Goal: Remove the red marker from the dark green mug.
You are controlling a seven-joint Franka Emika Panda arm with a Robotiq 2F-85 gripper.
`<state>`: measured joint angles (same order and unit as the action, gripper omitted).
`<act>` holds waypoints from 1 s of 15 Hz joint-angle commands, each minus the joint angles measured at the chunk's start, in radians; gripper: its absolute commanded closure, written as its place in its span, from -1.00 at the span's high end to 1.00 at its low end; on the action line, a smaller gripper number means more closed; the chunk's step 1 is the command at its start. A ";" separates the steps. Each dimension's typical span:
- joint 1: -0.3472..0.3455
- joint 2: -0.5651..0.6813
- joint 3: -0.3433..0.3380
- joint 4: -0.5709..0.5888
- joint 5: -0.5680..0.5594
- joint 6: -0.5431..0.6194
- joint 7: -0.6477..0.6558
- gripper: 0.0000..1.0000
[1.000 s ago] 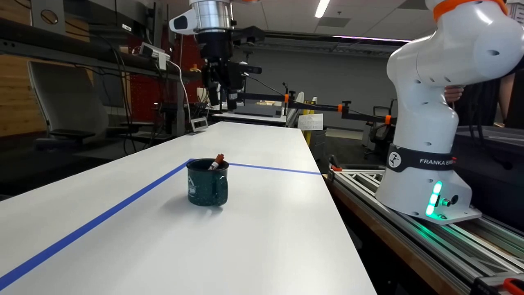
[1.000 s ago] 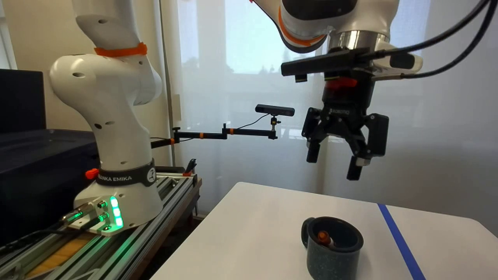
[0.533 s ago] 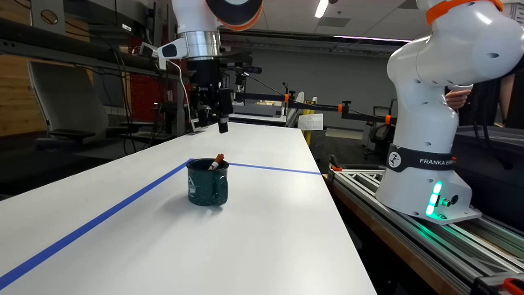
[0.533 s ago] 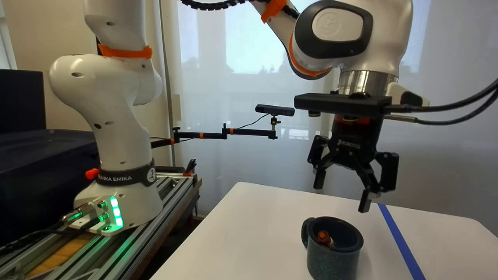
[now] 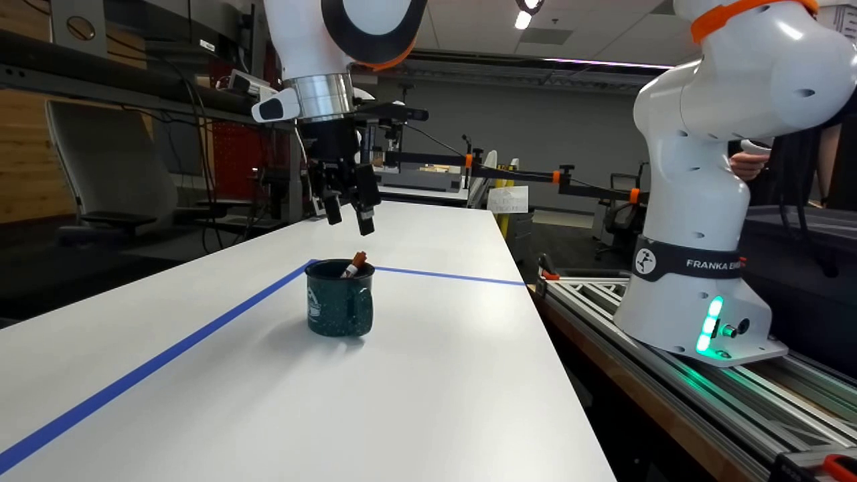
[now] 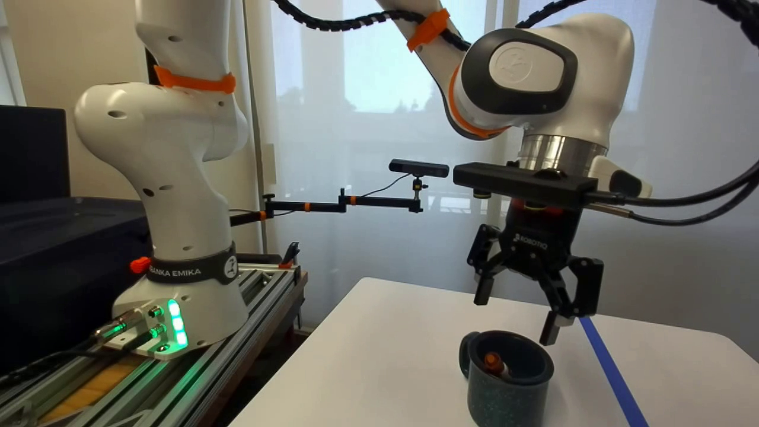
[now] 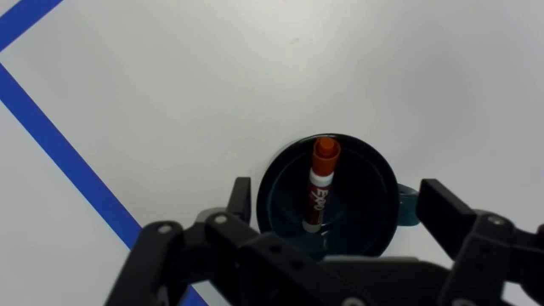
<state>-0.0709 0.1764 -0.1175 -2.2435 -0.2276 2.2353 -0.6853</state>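
1. Blue tape (image 7: 63,156) runs off my wrist view's left edge.
2. My gripper (image 7: 335,190), spread wide, hides part of the dark green mug (image 7: 361,195).
3. The red marker (image 7: 319,185) leans inside it.
4. The mug's handle (image 7: 408,208): outer edge unclear beside my finger (image 7: 444,212).

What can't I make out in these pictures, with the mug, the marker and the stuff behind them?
Dark green mug: base cut off by the bottom edge in an exterior view; in the wrist view, part of its rim is hidden behind the gripper.
Red marker: lower part hidden behind the mug's wall in an exterior view.
Sheet of paper in the background: its writing is too small and blurred to read in an exterior view.
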 commanded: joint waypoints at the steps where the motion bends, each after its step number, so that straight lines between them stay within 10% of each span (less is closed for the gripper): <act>1: -0.009 0.034 0.017 0.042 -0.033 -0.056 0.066 1.00; 15: 0.002 0.079 0.080 0.058 -0.026 -0.019 0.028 1.00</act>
<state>-0.0728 0.2230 -0.0540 -2.2145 -0.2328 2.2010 -0.6708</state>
